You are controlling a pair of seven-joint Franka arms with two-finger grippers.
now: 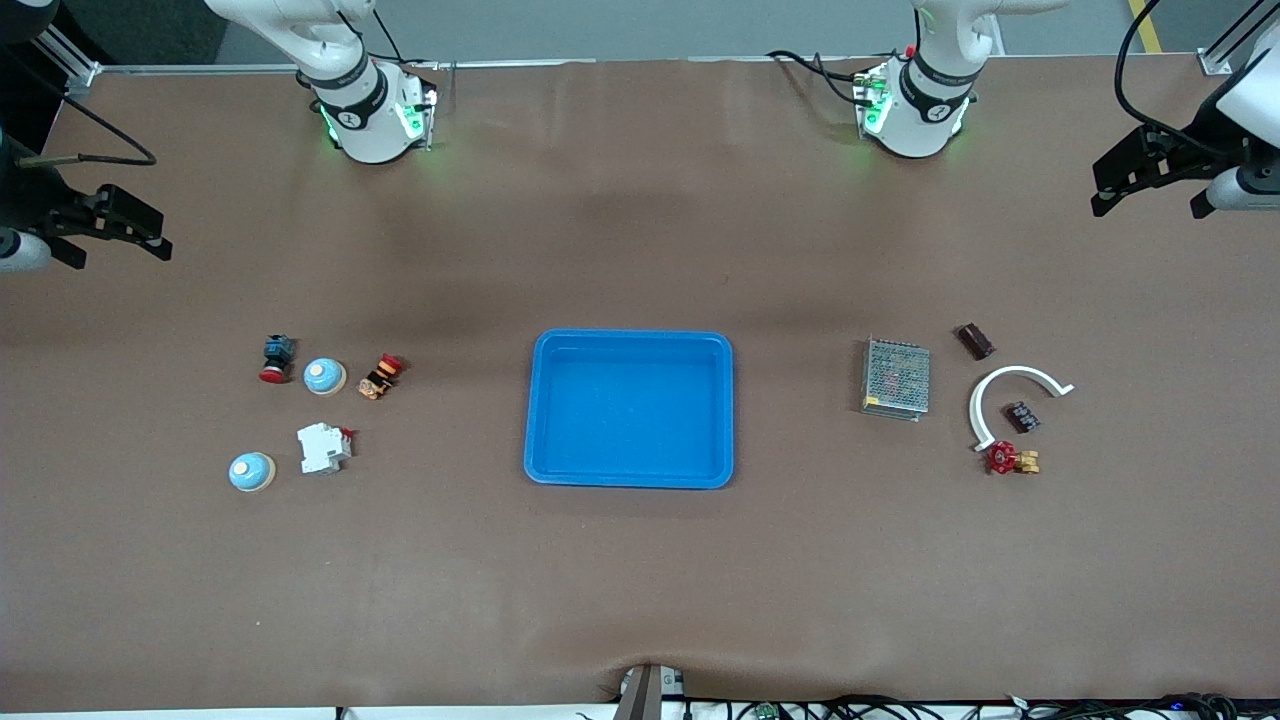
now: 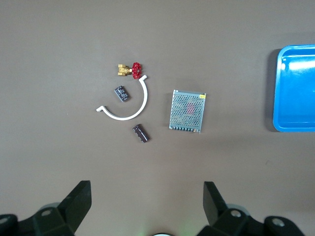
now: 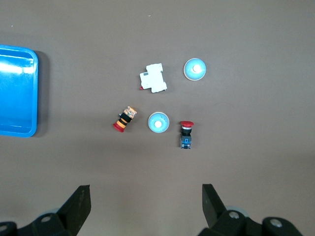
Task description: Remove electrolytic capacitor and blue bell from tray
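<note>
We see both grippers open, raised at table ends: left gripper (image 1: 1150, 190), right gripper (image 1: 115, 235). Capacitor (image 1: 975, 341) near mesh power supply (image 1: 896, 378); two bells (image 1: 324, 376) (image 1: 251, 472) at right arm's end. Blue tray (image 1: 630, 480) between them.

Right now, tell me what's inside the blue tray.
Nothing: the blue tray shows only its bare floor in the front view. Each wrist view catches just one end of it, also bare. Nothing covers it.

No text, label, brand, number or sign can be read on anything here
</note>
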